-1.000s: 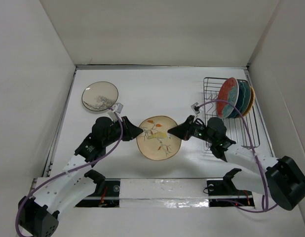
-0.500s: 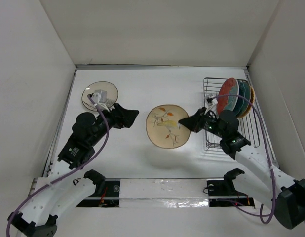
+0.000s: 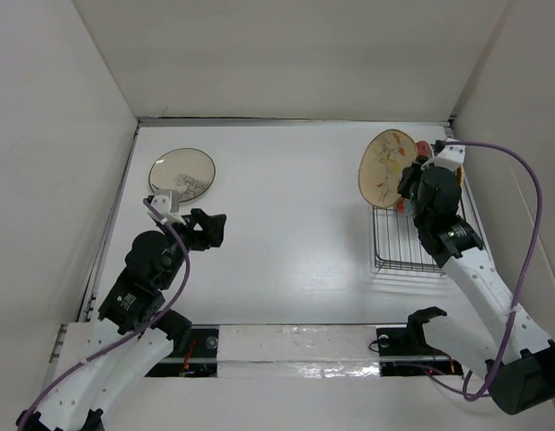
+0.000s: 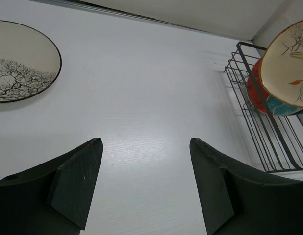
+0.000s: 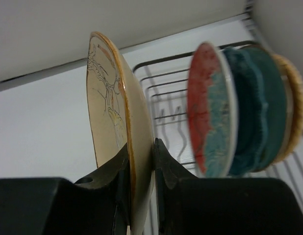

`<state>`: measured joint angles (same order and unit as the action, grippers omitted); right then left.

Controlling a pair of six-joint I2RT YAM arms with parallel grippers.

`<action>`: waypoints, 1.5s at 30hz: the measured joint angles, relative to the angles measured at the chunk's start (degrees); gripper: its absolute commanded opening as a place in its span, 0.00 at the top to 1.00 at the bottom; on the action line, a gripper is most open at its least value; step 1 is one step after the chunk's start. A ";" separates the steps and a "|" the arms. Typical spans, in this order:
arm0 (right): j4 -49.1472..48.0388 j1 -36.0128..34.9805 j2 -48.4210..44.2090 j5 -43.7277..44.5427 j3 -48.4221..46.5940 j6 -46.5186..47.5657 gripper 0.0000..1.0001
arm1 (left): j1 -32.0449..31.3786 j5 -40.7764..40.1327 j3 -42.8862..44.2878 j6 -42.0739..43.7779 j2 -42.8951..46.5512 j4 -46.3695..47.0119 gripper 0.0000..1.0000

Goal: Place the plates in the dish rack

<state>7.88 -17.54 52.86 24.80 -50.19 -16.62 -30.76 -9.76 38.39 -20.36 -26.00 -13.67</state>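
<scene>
My right gripper point(image 3: 406, 183) point(image 5: 140, 144) is shut on the rim of the tan floral plate point(image 3: 385, 167) point(image 5: 110, 112) point(image 4: 289, 68). It holds the plate on edge over the far left part of the black wire dish rack point(image 3: 412, 238) point(image 5: 161, 93) point(image 4: 269, 142). Behind it, a red plate point(image 5: 205, 122), a dark teal plate point(image 5: 259, 112) and an orange woven-look plate point(image 5: 294, 107) stand upright in the rack. A dark-rimmed cream plate point(image 3: 182, 174) point(image 4: 19, 68) lies flat at the far left. My left gripper point(image 3: 210, 229) point(image 4: 144, 142) hangs open over bare table, nothing between its fingers.
White walls close in the table point(image 3: 286, 189) at the back and on both sides. The rack stands tight against the right wall. A white rail with the arm bases point(image 3: 295, 346) runs along the near edge.
The right arm carried the tan plate from the table's middle to over the rack, turning it on edge. The left gripper let go of it, opened and drew back to the left.
</scene>
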 measured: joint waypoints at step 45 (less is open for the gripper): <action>-3.50 2.73 29.31 14.23 -6.64 10.47 0.27 | 0.00 0.94 -0.57 2.32 0.81 0.63 0.34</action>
<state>4.38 -14.81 82.17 39.03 -56.84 -6.15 -30.76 -8.82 37.82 -18.04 -25.19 -13.04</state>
